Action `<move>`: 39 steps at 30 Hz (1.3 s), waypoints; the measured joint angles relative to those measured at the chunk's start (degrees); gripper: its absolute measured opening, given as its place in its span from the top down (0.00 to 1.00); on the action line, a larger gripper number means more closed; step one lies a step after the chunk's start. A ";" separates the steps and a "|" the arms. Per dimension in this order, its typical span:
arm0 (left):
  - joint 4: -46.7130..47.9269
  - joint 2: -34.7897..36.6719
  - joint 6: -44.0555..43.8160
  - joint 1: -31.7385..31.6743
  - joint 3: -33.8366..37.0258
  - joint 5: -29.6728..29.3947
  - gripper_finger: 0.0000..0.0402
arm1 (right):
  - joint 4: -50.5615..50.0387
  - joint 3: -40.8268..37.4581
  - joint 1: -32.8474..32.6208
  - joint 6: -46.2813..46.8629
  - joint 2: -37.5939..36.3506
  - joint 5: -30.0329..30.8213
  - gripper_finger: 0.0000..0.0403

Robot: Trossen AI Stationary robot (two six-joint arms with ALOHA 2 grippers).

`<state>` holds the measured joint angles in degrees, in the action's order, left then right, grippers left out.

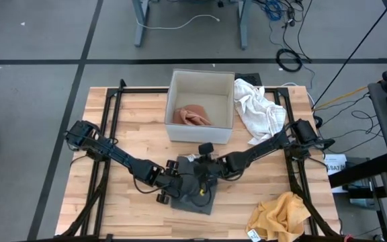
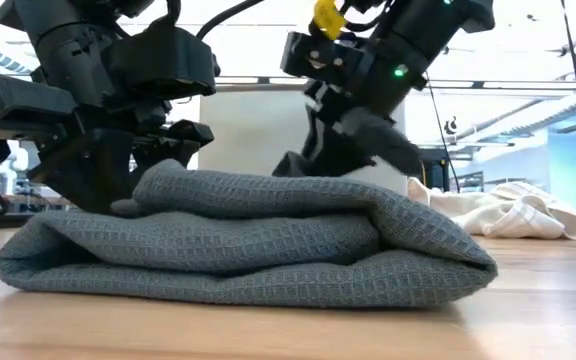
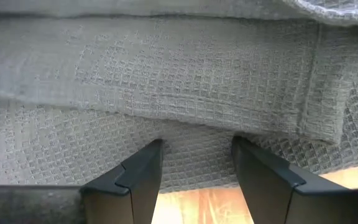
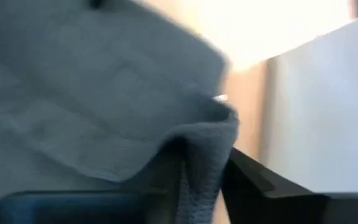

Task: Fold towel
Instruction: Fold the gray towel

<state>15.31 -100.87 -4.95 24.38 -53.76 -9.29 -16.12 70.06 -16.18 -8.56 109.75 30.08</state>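
A grey waffle-weave towel (image 1: 197,199) lies folded in several layers on the wooden table, in front of the white box. In the low view the towel (image 2: 248,240) is a thick flat bundle. My left gripper (image 3: 194,158) is open and slants down onto the towel's left part (image 2: 128,205), with wood showing between its fingers. My right gripper (image 4: 207,180) comes from the right over the towel's far side (image 1: 205,168). It is shut on a raised fold of the cloth. My left gripper's open fingertips (image 3: 148,155) meet the towel's upper layer (image 3: 191,134) close to its edge, slanting down from the table's left. Nothing is pinched between them, and the towel lies flat under them. My right gripper has a raised edge of the towel (image 4: 207,155) pinched between its two fingers, slanting down from the table's right. One layer or several, I cannot tell. That edge stands up a little from the rest of the towel (image 4: 73,93), which stays on the table.
The white box (image 1: 180,131) holding a pinkish cloth (image 1: 192,115) stands right behind the towel. A white cloth (image 1: 261,111) lies at the far right and a yellow cloth (image 1: 281,214) at the near right corner. Bare wood (image 1: 113,202) lies to the near left.
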 joint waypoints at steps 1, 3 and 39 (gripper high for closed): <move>0.00 0.00 0.05 0.12 0.00 -0.02 0.50 | 1.06 0.00 0.07 -0.49 0.00 1.83 0.73; 0.00 0.00 0.22 0.42 0.00 -0.06 0.50 | 3.11 0.02 0.08 -1.42 0.00 4.13 0.68; 6.10 0.26 -0.03 4.38 -2.93 -3.55 0.50 | 0.18 0.00 -3.99 14.21 -5.41 -10.40 0.58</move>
<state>21.41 -100.61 -4.98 28.76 -56.68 -12.84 -15.94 70.06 -20.17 5.65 104.35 19.68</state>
